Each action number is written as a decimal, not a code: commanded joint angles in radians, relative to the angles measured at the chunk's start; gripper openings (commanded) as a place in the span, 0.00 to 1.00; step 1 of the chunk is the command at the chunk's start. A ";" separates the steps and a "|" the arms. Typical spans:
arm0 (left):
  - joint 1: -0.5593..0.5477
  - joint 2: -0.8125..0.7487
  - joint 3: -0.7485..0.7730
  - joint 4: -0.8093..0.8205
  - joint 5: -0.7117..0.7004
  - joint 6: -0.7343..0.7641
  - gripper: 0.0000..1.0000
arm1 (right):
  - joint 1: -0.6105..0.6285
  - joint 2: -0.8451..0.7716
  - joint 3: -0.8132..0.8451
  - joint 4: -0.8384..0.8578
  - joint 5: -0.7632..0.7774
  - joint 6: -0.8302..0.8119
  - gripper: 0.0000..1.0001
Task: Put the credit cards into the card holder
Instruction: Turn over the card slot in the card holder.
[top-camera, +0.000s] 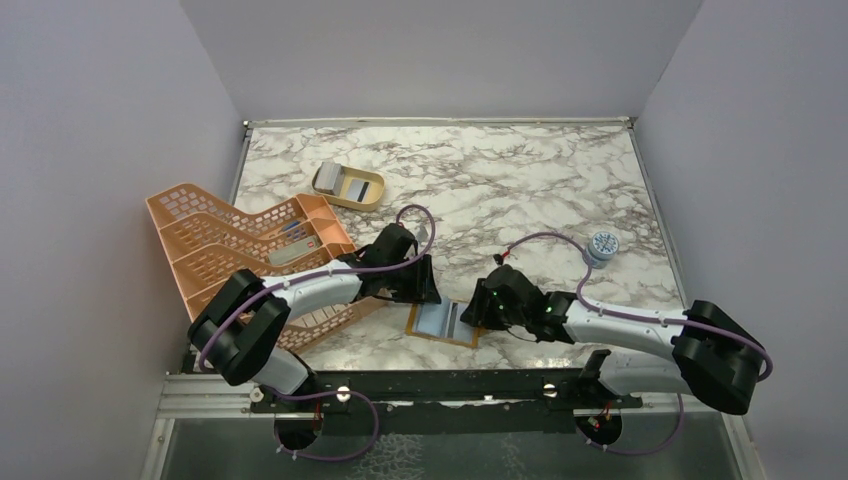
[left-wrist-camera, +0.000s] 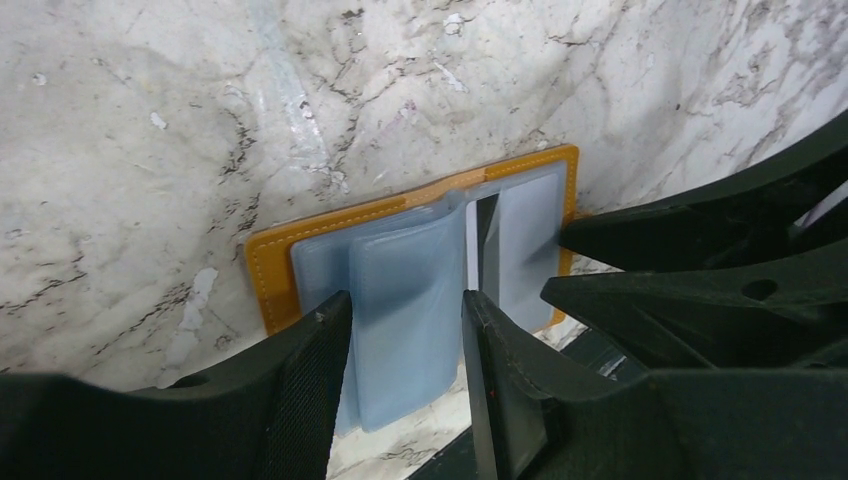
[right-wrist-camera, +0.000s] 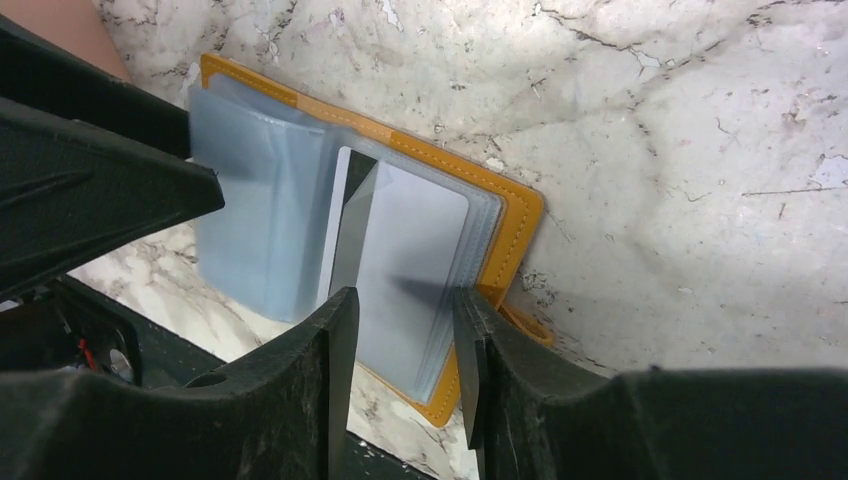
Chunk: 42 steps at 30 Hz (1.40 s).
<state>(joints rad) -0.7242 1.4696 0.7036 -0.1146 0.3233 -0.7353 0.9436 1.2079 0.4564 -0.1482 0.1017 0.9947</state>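
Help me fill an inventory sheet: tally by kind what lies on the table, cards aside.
Card holder: 1
Tan oval dish: 1
Peach lattice rack: 1
Small round object: 1
Total: 4

Left fingers (left-wrist-camera: 312, 385) and right fingers (right-wrist-camera: 335, 385) crowd the card holder (top-camera: 443, 322); the rack (top-camera: 222, 242) hems its left.
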 joint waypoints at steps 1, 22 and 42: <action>-0.006 -0.036 -0.027 0.072 0.078 -0.044 0.46 | 0.009 0.037 -0.030 0.022 0.049 0.012 0.40; -0.077 0.056 -0.025 0.338 0.178 -0.160 0.40 | 0.008 -0.416 0.006 -0.248 0.115 -0.048 0.41; 0.276 0.290 0.758 -0.427 -0.564 0.677 0.58 | 0.009 -0.380 0.057 -0.141 0.030 -0.162 0.41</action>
<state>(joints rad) -0.4942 1.6451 1.3239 -0.3927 -0.0391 -0.2649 0.9440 0.8421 0.4664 -0.3355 0.1459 0.8925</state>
